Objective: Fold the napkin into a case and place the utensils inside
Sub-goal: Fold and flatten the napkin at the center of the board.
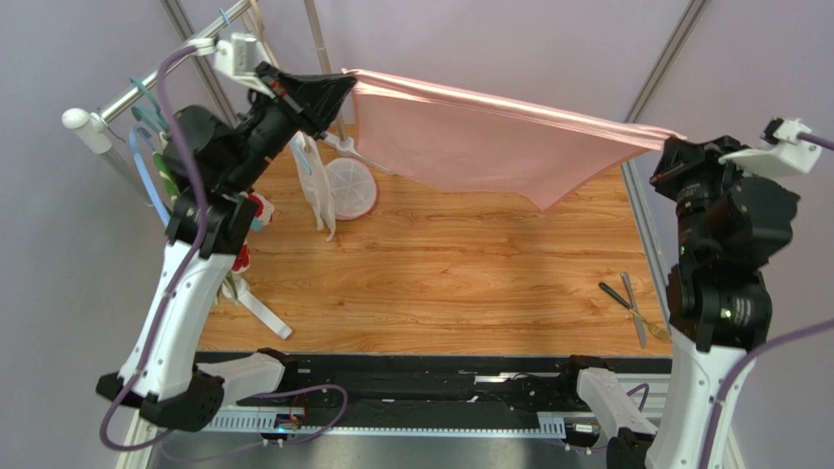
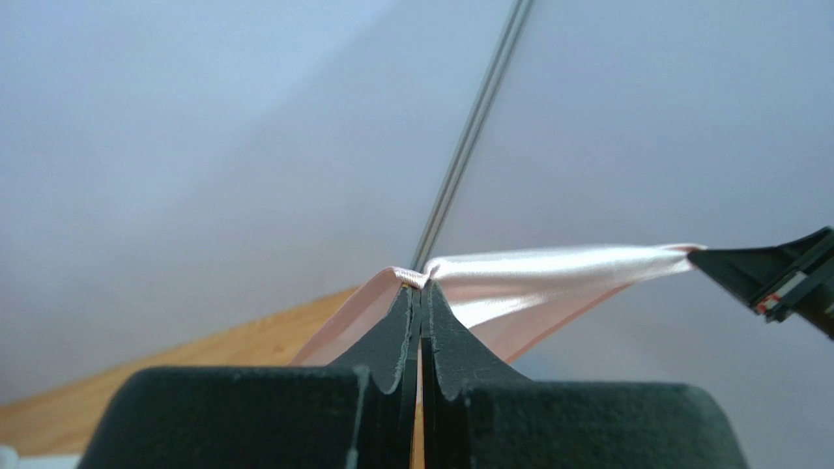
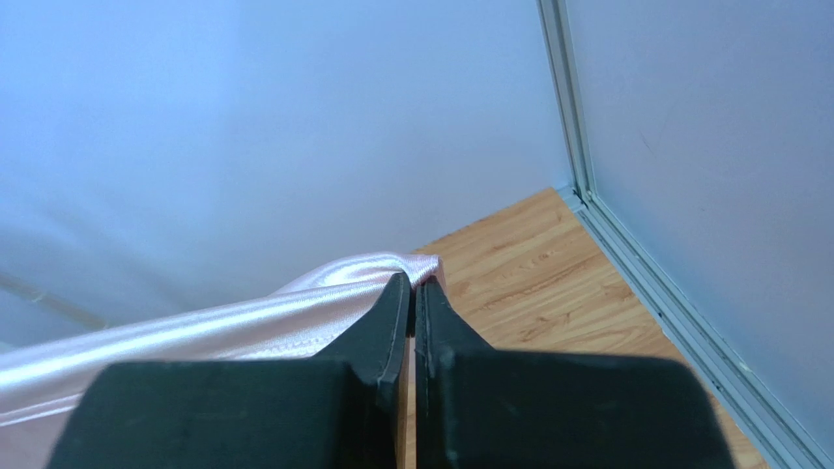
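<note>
The pink napkin (image 1: 470, 142) hangs stretched in the air above the far half of the wooden table (image 1: 440, 274). My left gripper (image 1: 345, 83) is shut on its left corner, and the cloth (image 2: 548, 278) runs away to the right from my tips (image 2: 421, 288). My right gripper (image 1: 671, 145) is shut on the opposite corner, where shiny pink fabric (image 3: 245, 318) bunches at the tips (image 3: 412, 283). A loose lower corner droops to a point in the middle. The utensils (image 1: 631, 303) lie on the table by the right edge, close to the right arm.
A white mesh disc (image 1: 350, 188) and a white strap-like thing (image 1: 315, 186) stand at the back left under the napkin's corner. A rack with coloured hangers (image 1: 147, 147) sits at the far left. A metal rail (image 3: 675, 322) runs along the table's right edge.
</note>
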